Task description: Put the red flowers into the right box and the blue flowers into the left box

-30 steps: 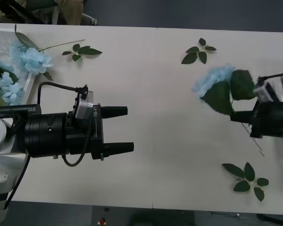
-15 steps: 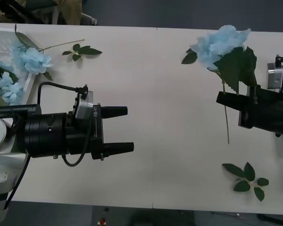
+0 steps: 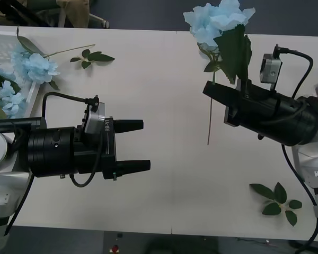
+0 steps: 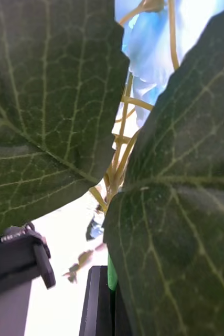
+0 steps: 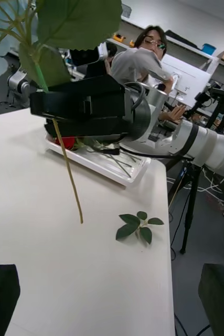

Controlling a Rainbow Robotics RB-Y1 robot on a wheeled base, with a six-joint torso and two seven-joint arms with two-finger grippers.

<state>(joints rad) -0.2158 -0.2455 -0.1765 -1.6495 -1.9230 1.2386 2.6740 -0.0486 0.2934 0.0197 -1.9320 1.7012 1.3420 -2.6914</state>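
Front view: the right gripper [image 3: 214, 91], black and pointing toward the middle of the white table [image 3: 169, 174], is closed on a blue flower [image 3: 217, 18]. The pale blue bloom and a large green leaf rise above the fingers. The thin stem hangs straight down below them, its tip in the air over the table. The left gripper [image 3: 137, 145] hovers over the near left part of the table, well apart from the flower. Its two black fingers are spread wide with nothing between them. Behind and to the left of those fingers, more blue flowers [image 3: 34, 66] lie at the table's far left. Some are in the left box [image 3: 4, 40], a white slatted tray, and one rests across its rim. A loose leaf sprig [image 3: 93, 56] lies beyond the left fingers. Another leaf sprig [image 3: 279, 199] lies on the near right part of the table, below the right arm.

Right wrist view: two big veined green leaves [image 4: 49, 105] crowd close above the black fingers [image 4: 98, 304]. Yellowish stems run between the leaves up to pale blue petals [image 4: 148, 47]. A bright green stem base sits against one finger.

Left wrist view: the left fingers [image 5: 1, 294] stand far apart at the lower corners. Ahead of them, the right gripper [image 5: 41, 102] grips the flower stem [image 5: 67, 168], which dangles toward the table. Behind that arm sits the right box [image 5: 98, 165], a white tray with something red inside. A small leaf sprig lies on the table between the left fingers and that tray.
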